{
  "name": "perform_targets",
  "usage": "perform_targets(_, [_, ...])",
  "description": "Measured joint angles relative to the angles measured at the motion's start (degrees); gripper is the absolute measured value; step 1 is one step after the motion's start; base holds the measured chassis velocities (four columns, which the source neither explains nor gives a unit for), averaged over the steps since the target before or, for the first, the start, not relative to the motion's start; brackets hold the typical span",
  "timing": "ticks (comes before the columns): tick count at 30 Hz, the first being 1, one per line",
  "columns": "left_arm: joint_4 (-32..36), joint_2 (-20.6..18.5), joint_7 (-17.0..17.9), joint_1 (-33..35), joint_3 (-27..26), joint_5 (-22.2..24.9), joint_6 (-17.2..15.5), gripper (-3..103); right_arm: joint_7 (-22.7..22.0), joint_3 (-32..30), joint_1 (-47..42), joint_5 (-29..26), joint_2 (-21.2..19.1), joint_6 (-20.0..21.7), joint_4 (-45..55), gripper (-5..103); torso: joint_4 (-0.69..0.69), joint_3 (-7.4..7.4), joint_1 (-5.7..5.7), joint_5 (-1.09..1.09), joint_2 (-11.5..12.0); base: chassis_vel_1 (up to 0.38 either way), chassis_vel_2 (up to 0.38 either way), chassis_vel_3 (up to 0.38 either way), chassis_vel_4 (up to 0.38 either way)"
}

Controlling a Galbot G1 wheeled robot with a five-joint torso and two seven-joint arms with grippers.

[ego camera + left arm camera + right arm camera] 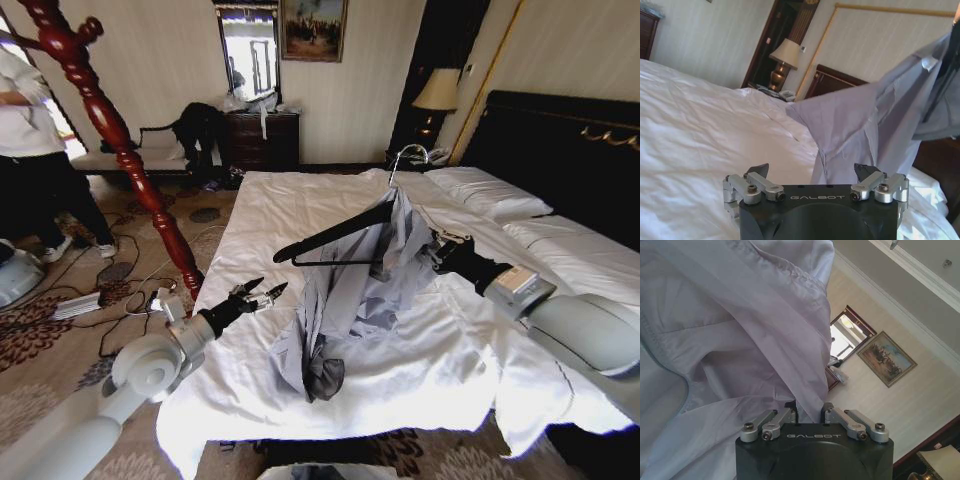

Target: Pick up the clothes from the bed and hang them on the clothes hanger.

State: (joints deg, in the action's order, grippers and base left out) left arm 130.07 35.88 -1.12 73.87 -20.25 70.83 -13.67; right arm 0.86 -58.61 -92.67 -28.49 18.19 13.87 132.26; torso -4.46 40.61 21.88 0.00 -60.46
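Clothes [345, 300]: pale grey-blue shirt, draped over one shoulder of the clothes hanger [335, 238] and trailing down onto the bed [300, 210]. Clothes hanger: black, silver hook uppermost, tilted, raised above the duvet. Right gripper [432, 250]: at the hanger's shirt-covered end, jaws nearly together, clamped on the hanger with shirt fabric directly ahead of them. Left gripper [262, 292]: jaws apart, holding nothing, the hanging shirt just ahead of them.
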Motion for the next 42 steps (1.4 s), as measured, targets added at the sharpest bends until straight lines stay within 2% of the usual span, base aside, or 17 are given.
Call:
perform_targets(5, [-0.2, 0.2, 0.0, -0.9, 3.1, -2.3, 0.5, 91, 0.0, 0.5, 0.0, 0.1, 0.8, 0.0, 0.1, 20, -0.01, 0.0, 0.0, 0.0, 0.0, 0.0, 0.0, 0.0, 0.0])
perform_targets(8, [-1.0, 0.5, 0.0, -2.7, 6.3, -3.5, 0.7, 80, 0.1, 0.5, -0.2, 0.2, 1.1, 0.0, 0.3, 20, -0.01, 0.0, 0.0, 0.0, 0.0, 0.0, 0.0, 0.0, 0.0])
perform_targets(9, [-1.0, 0.5, 0.0, -2.7, 6.3, -3.5, 0.7, 80, 0.1, 0.5, -0.2, 0.2, 1.1, 0.0, 0.3, 20, -0.01, 0.0, 0.0, 0.0, 0.0, 0.0, 0.0, 0.0, 0.0])
perform_targets(12, [-2.4, 1.1, 0.0, -5.7, 9.8, -4.1, 1.0, 70, 0.1, 0.3, -0.2, 0.2, 1.2, 0.1, 0.7, 20, -0.01, 0.0, 0.0, 0.0, 0.0, 0.0, 0.0, 0.0, 0.0])
perform_targets(18, [-4.4, 1.5, 0.6, -10.1, 14.1, -4.2, 1.2, 66, 0.1, 0.1, -0.2, 0.0, 1.2, 0.4, 1.1, 20, -0.02, 0.0, 0.0, 0.0, 0.0, 0.0, 0.0, 0.0, 0.0])
perform_targets(20, [-5.7, 1.8, 1.0, -12.9, 16.8, -4.2, 1.4, 60, 0.2, 0.0, -0.3, -0.1, 1.5, 0.7, 1.8, 20, 0.0, 0.0, 0.0, 0.0, 0.0, 0.0, 0.0, 0.0, 0.0])
perform_targets(31, [-9.1, 4.2, 1.6, -18.4, 21.2, -3.8, 1.7, 53, 0.3, 0.0, -0.1, -0.4, 1.1, 1.1, 2.2, 20, -0.01, 0.0, 0.0, 0.0, 0.0, 0.0, 0.0, 0.0, 0.0])
perform_targets(34, [-10.2, 5.1, 1.7, -19.8, 22.0, -3.6, 1.9, 39, 0.3, 0.0, -0.2, -0.5, 1.0, 1.2, 2.4, 20, -0.01, 0.0, 0.0, 0.0, 0.0, 0.0, 0.0, 0.0, 0.0])
perform_targets(37, [-10.5, 5.5, 1.8, -20.4, 22.3, -3.6, 2.0, 33, 0.3, 0.0, -0.2, -0.6, 1.1, 1.2, 2.4, 20, -0.01, 0.0, 0.0, -0.01, 0.0, 0.0, 0.0, 0.0, 0.0])
perform_targets(38, [-10.8, 5.8, 1.9, -21.0, 22.6, -3.4, 2.0, 23, 0.3, 0.0, -0.3, -0.6, 1.2, 1.3, 2.5, 20, -0.01, 0.0, 0.0, 0.0, 0.0, 0.0, 0.0, 0.0, 0.0])
perform_targets(40, [-10.9, 5.9, 1.9, -21.3, 22.7, -3.4, 2.1, 23, 0.3, 0.0, -0.3, -0.6, 1.3, 1.3, 2.5, 20, -0.01, 0.0, 0.0, 0.0, 0.0, 0.0, 0.0, 0.0, 0.0])
perform_targets(42, [-11.1, 5.9, 2.0, -21.6, 22.8, -3.2, 2.2, 12, 0.3, 0.0, -0.4, -0.6, 1.5, 1.3, 2.6, 20, -0.01, 0.0, 0.0, 0.0, 0.0, 0.0, 0.0, 0.0, 0.0])
